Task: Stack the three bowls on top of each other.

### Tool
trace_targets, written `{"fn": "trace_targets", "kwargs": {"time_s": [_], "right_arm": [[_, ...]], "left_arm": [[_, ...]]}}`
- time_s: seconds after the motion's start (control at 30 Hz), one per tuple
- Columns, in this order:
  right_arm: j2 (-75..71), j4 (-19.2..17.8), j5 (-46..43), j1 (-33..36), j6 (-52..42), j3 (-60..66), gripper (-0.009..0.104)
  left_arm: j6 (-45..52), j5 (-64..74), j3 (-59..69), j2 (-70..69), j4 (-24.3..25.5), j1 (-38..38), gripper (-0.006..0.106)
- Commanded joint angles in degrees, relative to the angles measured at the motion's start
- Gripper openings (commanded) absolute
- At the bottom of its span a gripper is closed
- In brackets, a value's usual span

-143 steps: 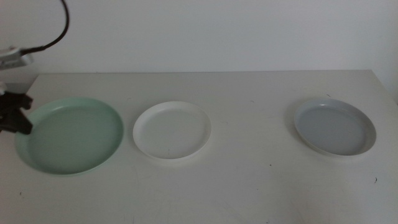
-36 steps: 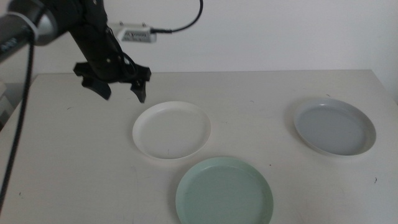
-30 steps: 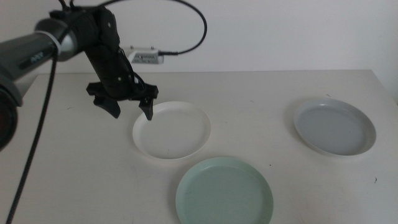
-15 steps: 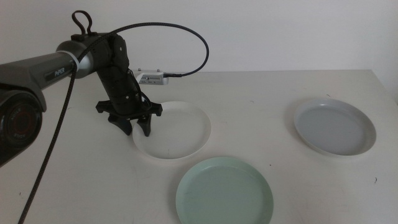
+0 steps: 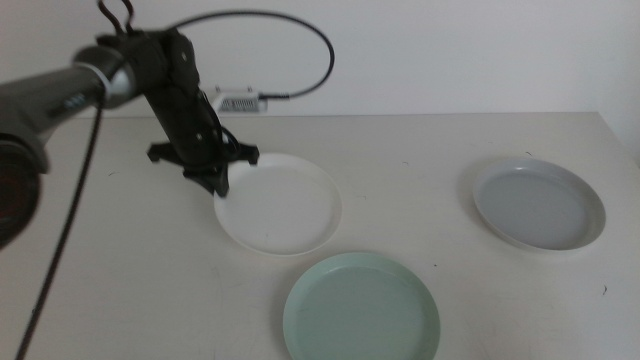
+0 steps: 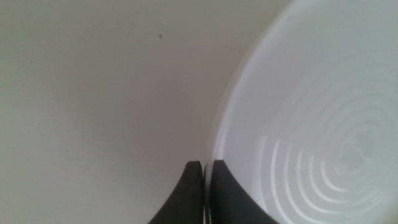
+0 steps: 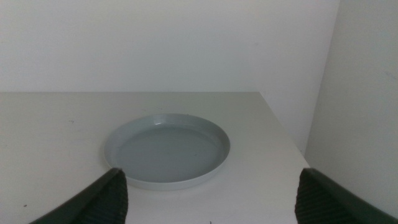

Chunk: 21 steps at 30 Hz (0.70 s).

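Pinching the white bowl (image 5: 279, 204) rim, left gripper (image 6: 207, 167) jaws clamped on it

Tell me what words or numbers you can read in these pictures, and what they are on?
White lettering on the dark left arm: too blurred to read.
Pale mint green round plastic bowl, white round plastic bowl, light grey-blue round plastic bowl: no writing.
White table: none.
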Motion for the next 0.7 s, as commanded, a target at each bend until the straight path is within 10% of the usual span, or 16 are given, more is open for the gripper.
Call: {"fn": "trace_targets", "kwargs": {"time_s": [0.0, 0.67], "right_arm": [[-1.5, -0.9, -4.4, 0.0, -0.3, -0.3, 0.094], [-1.5, -0.9, -4.4, 0.0, -0.3, -0.3, 0.094]], "left_arm": [[-0.9, -0.7, -0.8, -8.3, -0.5, 0.0, 0.000], [-5.2, -12.2, 27.5, -33.2, -8.3, -11.1, 0.000]]}}
